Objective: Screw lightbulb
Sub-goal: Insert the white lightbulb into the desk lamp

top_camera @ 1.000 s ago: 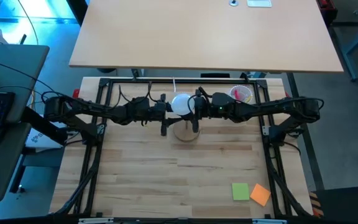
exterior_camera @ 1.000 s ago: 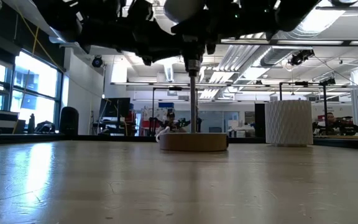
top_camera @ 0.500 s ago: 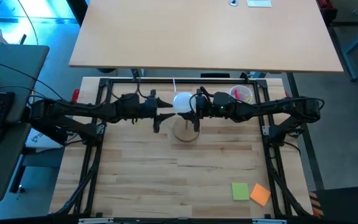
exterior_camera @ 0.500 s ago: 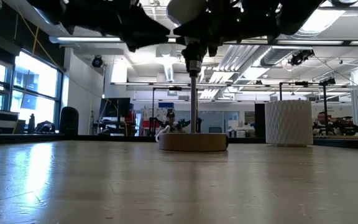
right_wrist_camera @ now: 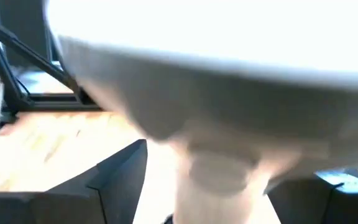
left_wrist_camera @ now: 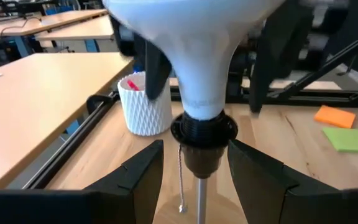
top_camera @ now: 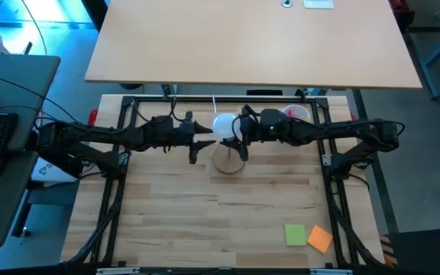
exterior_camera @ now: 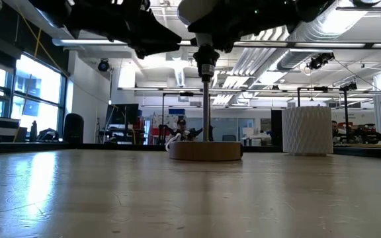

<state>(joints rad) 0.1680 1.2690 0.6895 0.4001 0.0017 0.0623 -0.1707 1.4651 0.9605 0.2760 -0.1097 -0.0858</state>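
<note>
Wooden tabletop (top_camera: 205,214): front and centre bare, with open room there; green note (top_camera: 296,234) and orange note (top_camera: 321,239) lie near front-right corner. Wooden stand (exterior_camera: 205,151) sits mid-rear, thin post up to black socket (left_wrist_camera: 203,132). Lightbulb (top_camera: 223,126) seated base-down in socket. Left pincer (top_camera: 205,137) just beside bulb, fingers spread, holding nothing. Right pincer (top_camera: 237,130) w/ fingers either side of the globe; contact unclear. White cup (left_wrist_camera: 145,104) near rear-right edge, well apart from stand.
</note>
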